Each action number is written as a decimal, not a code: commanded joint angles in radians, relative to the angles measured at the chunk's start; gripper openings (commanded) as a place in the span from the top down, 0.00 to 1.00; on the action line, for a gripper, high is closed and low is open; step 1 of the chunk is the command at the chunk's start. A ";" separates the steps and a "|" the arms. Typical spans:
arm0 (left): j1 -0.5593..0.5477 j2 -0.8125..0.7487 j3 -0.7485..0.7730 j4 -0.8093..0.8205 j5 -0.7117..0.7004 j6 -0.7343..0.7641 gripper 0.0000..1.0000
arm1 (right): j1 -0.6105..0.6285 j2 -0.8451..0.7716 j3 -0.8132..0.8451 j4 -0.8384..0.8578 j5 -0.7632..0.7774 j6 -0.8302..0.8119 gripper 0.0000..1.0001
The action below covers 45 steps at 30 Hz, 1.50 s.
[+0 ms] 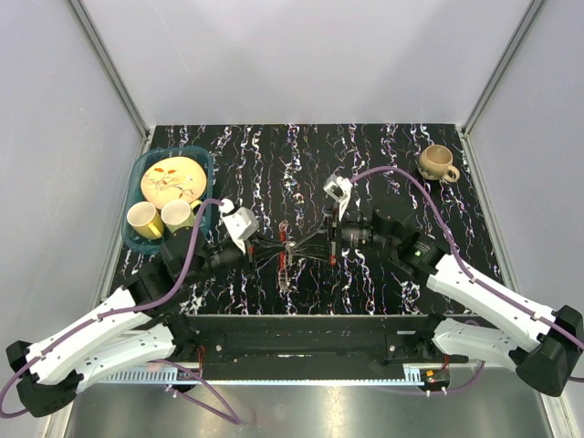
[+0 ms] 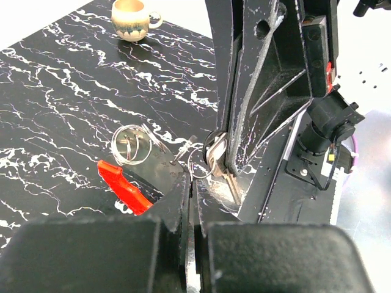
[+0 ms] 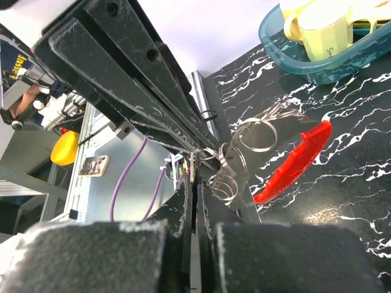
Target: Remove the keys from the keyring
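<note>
My two grippers meet nose to nose over the middle of the black marbled table. My left gripper (image 1: 274, 248) (image 2: 190, 183) is shut on a thin wire loop of the keyring (image 2: 198, 174). Further silvery rings (image 2: 131, 143) and the red curved piece (image 2: 125, 186) hang to its left. My right gripper (image 1: 312, 244) (image 3: 195, 183) is shut on a silvery key (image 2: 223, 165), seen edge-on in the right wrist view. There the rings (image 3: 256, 134) and the red piece (image 3: 293, 165) (image 1: 285, 260) dangle to the right. The bunch is held above the table.
A teal basin (image 1: 137, 239) (image 3: 287, 55) with a yellow plate (image 1: 173, 178) and two pale yellow mugs (image 1: 144, 219) stands at the left edge. A brown mug (image 1: 438, 162) (image 2: 130, 18) stands at the far right corner.
</note>
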 commanded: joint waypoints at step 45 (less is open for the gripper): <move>-0.029 -0.020 -0.067 0.062 -0.001 0.123 1.00 | -0.086 0.070 0.130 -0.108 0.054 0.248 1.00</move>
